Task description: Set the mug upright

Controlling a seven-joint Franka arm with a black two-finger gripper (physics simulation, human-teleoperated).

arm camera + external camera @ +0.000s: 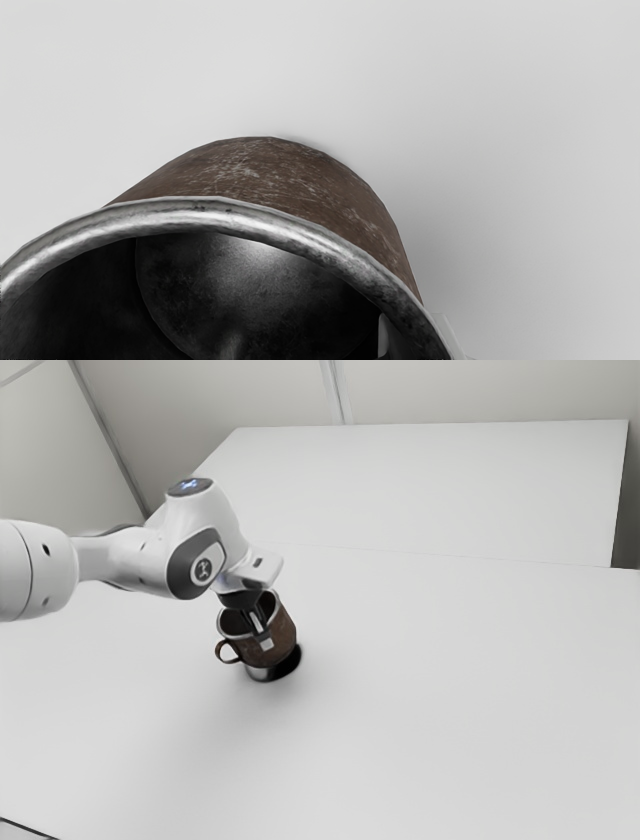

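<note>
Pale wall [220, 395] beyond the tabletop [450, 680]; scuffed brown mug [286, 634] tilted, mouth up, side pinched by the end effector [262, 633].

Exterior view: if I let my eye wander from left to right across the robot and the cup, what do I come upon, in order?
The arm's thick white section at the edge → the mug's handle → the mug's brown side.
</note>
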